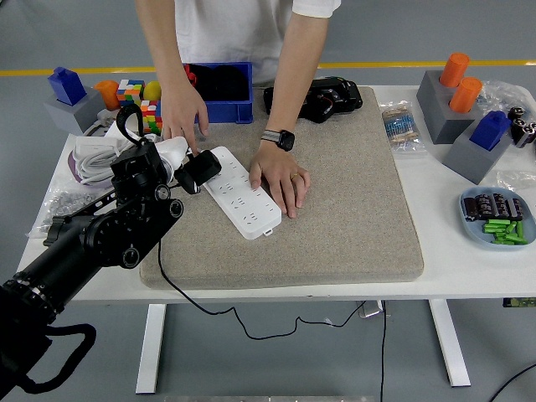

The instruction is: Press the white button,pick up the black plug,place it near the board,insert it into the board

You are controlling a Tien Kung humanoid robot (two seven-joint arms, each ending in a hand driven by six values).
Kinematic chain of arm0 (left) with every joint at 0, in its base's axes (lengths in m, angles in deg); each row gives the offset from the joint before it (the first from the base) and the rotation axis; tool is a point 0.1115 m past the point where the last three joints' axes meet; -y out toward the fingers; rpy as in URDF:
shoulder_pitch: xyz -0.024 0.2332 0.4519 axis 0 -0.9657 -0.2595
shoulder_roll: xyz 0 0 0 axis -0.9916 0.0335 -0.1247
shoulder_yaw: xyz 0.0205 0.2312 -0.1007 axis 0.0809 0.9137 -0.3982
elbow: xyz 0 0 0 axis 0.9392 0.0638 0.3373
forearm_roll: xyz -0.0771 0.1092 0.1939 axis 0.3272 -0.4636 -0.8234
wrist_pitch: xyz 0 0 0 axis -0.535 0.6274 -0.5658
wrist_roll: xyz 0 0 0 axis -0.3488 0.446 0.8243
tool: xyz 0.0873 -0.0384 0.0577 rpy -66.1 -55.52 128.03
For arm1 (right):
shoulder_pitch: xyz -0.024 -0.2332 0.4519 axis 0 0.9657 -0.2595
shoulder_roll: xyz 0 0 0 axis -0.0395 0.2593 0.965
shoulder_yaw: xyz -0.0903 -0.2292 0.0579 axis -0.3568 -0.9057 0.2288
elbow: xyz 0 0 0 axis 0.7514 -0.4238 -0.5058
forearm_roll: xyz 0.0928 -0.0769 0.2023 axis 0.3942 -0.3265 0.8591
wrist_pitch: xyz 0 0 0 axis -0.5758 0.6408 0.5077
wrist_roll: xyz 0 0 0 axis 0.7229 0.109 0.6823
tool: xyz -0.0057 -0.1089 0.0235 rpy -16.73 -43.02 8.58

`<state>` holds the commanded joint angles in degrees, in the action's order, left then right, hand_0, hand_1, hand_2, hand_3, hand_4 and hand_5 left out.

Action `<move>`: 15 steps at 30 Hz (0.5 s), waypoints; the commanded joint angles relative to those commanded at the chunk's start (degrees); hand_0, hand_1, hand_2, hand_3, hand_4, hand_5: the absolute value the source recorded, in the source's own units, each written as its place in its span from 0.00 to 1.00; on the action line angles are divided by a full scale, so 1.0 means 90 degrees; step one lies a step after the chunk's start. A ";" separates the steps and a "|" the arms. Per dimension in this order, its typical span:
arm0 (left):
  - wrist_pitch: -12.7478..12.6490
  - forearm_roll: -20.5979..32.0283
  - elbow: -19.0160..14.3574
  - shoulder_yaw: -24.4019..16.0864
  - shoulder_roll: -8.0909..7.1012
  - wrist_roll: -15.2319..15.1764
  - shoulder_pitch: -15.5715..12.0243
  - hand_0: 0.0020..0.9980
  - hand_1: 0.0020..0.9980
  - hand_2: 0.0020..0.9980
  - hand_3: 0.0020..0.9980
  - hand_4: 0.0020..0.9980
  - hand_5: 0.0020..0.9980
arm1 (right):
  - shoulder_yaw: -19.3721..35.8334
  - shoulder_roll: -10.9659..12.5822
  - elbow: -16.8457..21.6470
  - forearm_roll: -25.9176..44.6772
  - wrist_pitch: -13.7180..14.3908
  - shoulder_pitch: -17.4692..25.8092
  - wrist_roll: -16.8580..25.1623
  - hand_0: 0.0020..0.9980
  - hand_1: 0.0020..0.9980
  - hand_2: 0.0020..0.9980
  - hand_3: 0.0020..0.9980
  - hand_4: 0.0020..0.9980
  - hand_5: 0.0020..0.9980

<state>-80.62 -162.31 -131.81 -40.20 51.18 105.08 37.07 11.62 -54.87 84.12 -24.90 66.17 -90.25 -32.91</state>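
Robot left arm: black, round joint housings w/ silver screws, black cable loop on top; hand white. Person: white tee, watch w/ grey strap, ring.

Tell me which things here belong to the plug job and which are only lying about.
Job: black plug, held by the left robot hand; white board, steadied by a person's hand.

Lying about: blue bin, cubes, camera, orange pegs, tray.

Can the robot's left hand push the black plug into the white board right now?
Probably yes. The left hand holds the black plug right at the white board's left end, nothing between them. The person's hand rests farther along the board, off that end.
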 joint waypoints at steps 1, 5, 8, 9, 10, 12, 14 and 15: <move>-0.0002 0.0009 0.0014 0.0013 0.0000 0.0000 0.0001 0.06 0.11 0.20 0.52 0.44 0.00 | 0.0001 -0.0001 -0.0001 -0.0001 -0.0001 0.0000 -0.0002 0.63 0.55 0.53 0.53 0.64 0.30; -0.0010 0.0027 0.0029 0.0049 0.0000 0.0000 0.0020 0.06 0.11 0.20 0.52 0.45 0.00 | 0.0008 0.0002 -0.0002 0.0000 0.0000 -0.0005 -0.0001 0.63 0.55 0.53 0.53 0.64 0.30; -0.0023 0.0032 0.0029 0.0071 0.0000 0.0000 0.0028 0.06 0.11 0.20 0.52 0.45 0.00 | 0.0005 0.0004 0.0000 0.0000 0.0002 -0.0007 0.0000 0.63 0.55 0.53 0.53 0.64 0.30; -0.0025 0.0031 0.0032 0.0074 0.0000 0.0000 0.0032 0.06 0.11 0.20 0.52 0.44 0.00 | 0.0004 0.0003 0.0002 0.0000 0.0002 -0.0008 0.0000 0.63 0.55 0.53 0.53 0.64 0.30; -0.0027 0.0031 0.0037 0.0077 0.0000 0.0000 0.0036 0.06 0.11 0.20 0.52 0.44 0.00 | 0.0004 0.0002 0.0003 -0.0001 0.0002 -0.0008 0.0000 0.63 0.55 0.53 0.53 0.64 0.30; -0.0031 0.0021 0.0060 0.0075 0.0000 0.0000 0.0053 0.06 0.11 0.20 0.52 0.44 0.00 | 0.0003 0.0000 0.0003 -0.0001 0.0001 -0.0011 0.0001 0.63 0.55 0.53 0.53 0.64 0.30; -0.0029 0.0016 0.0078 0.0079 0.0000 0.0000 0.0067 0.06 0.11 0.20 0.52 0.44 0.00 | 0.0004 0.0000 0.0003 0.0000 0.0003 -0.0010 0.0002 0.63 0.55 0.53 0.53 0.64 0.30; -0.0026 0.0021 0.0090 0.0082 0.0000 0.0000 0.0076 0.06 0.11 0.20 0.52 0.44 0.00 | 0.0000 0.0000 0.0001 0.0003 0.0002 -0.0010 0.0001 0.63 0.55 0.53 0.53 0.65 0.30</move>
<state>-80.85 -162.13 -131.00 -39.46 51.18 105.08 37.75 11.62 -54.86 84.13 -24.87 66.19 -90.34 -32.90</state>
